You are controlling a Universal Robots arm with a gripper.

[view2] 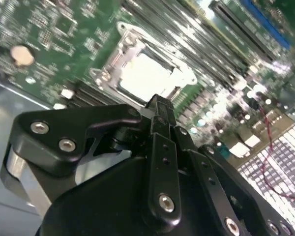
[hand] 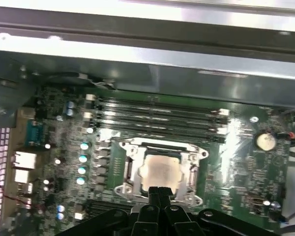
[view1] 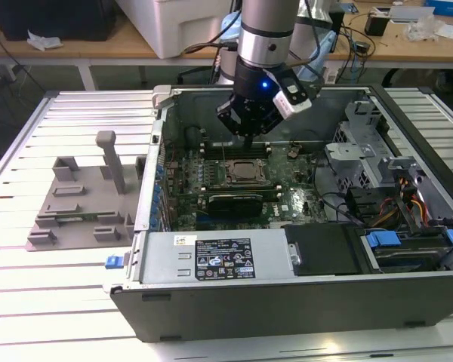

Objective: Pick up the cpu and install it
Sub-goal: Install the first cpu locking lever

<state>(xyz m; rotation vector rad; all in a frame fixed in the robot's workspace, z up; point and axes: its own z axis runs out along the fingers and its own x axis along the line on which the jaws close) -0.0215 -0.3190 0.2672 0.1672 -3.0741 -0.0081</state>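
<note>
One cpu (hand: 159, 173) lies flat, face up, in its socket; pincer (hand: 160, 192) closed, empty, above.

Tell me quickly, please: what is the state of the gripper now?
Gripper: shut, holding nothing, above the cpu that sits in the motherboard socket.
</note>
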